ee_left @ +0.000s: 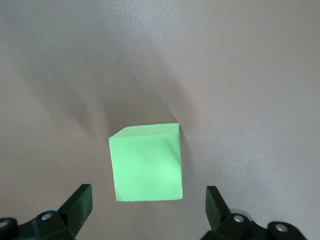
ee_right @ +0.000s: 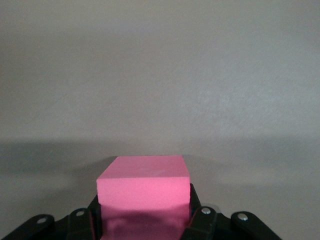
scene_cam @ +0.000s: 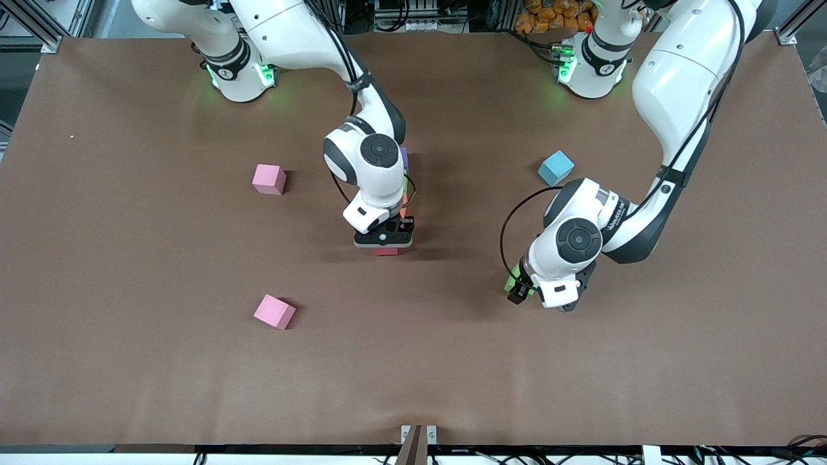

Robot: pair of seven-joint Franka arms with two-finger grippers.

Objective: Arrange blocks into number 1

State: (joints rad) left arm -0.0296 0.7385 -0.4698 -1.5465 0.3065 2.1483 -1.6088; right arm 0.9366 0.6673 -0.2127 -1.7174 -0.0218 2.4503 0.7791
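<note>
The right claw (scene_cam: 386, 244) is squeezed tight on a red block (ee_right: 144, 186). In the right wrist view the block looks bright pinkish red, with flat sides and sharp edges, and the black fingers (ee_right: 196, 220) press on two of its sides. In the front view only a thin red strip shows under the claw, low over the middle of the brown table (scene_cam: 129, 258). Right by that arm's wrist you can see small bits of a purple block (scene_cam: 404, 157) and an orange block (scene_cam: 404, 205), mostly hidden by the arm, so how they sit cannot be told.

The left claw (scene_cam: 524, 289) is wide open and holds nothing. It hangs low over a light green block (ee_left: 146, 162), with one black finger on each side of the block and a gap between each finger and the block. The green block sits on the table toward the left arm's end. It looks soft and dull, like foam, and is shaped like a small cube.

A light blue cube (scene_cam: 555, 167) rests farther from the front camera than the green block. Two pale pink cubes (scene_cam: 269, 179) lie toward the right arm's end, well apart from each other.
</note>
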